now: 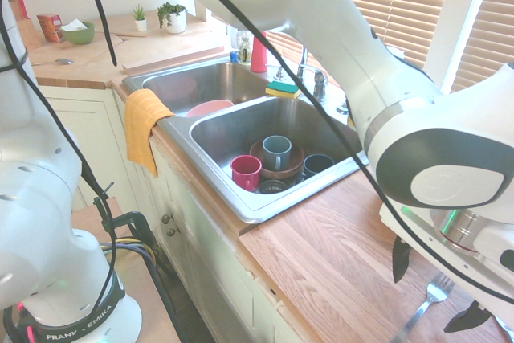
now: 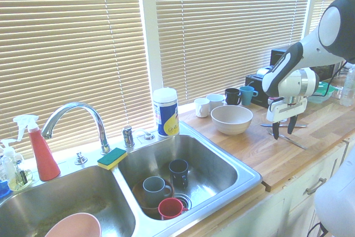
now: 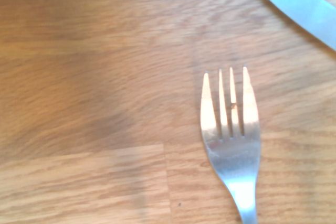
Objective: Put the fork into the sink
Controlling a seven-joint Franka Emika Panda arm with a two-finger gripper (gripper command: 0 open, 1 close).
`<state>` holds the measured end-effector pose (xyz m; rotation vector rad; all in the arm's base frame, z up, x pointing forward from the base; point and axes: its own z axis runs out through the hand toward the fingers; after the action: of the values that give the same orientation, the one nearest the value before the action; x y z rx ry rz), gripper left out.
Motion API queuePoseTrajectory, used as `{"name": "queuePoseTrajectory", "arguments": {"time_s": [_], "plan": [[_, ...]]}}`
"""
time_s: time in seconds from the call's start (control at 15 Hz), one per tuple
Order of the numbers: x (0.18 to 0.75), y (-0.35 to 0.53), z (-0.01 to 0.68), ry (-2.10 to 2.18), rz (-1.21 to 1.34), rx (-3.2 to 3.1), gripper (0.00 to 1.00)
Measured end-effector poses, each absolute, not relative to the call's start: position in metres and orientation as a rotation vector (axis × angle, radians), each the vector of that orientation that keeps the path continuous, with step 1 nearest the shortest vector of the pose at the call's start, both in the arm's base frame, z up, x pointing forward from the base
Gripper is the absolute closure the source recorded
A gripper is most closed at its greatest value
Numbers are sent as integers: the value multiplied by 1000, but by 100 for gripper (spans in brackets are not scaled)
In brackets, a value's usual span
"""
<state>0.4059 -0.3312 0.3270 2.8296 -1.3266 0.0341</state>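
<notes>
1 fork [image 3: 231, 140], knife [image 3: 296, 3] nearby, countertop [image 3: 84, 103]

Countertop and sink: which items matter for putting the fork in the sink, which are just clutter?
Job:
fork on the wooden counter
sink basin holding the cups
gripper, fingers open, above the fork

Lying about:
knife
beige bowl
yellow cloth
sponge
red spray bottle

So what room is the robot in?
A kitchen, most likely. There's a double sink with cups in it, a tap, a wooden counter and a fork lying on it.
</notes>
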Motion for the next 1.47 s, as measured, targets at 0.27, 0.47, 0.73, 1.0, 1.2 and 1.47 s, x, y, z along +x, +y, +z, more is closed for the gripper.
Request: {"name": "queuePoseTrajectory", "arguments": {"time_s": [0.27,0.47,0.73,1.0,1.2,1.47], "plan": [[402,-339,318,-1304,32,2839,100],[400,-343,318,-1293,46,2847,100],[399,-345,318,-1290,54,2850,100],[403,-344,320,-1301,92,2843,100],[404,-342,319,-1302,100,2841,100],[403,-342,323,-1418,101,2794,100]]}}
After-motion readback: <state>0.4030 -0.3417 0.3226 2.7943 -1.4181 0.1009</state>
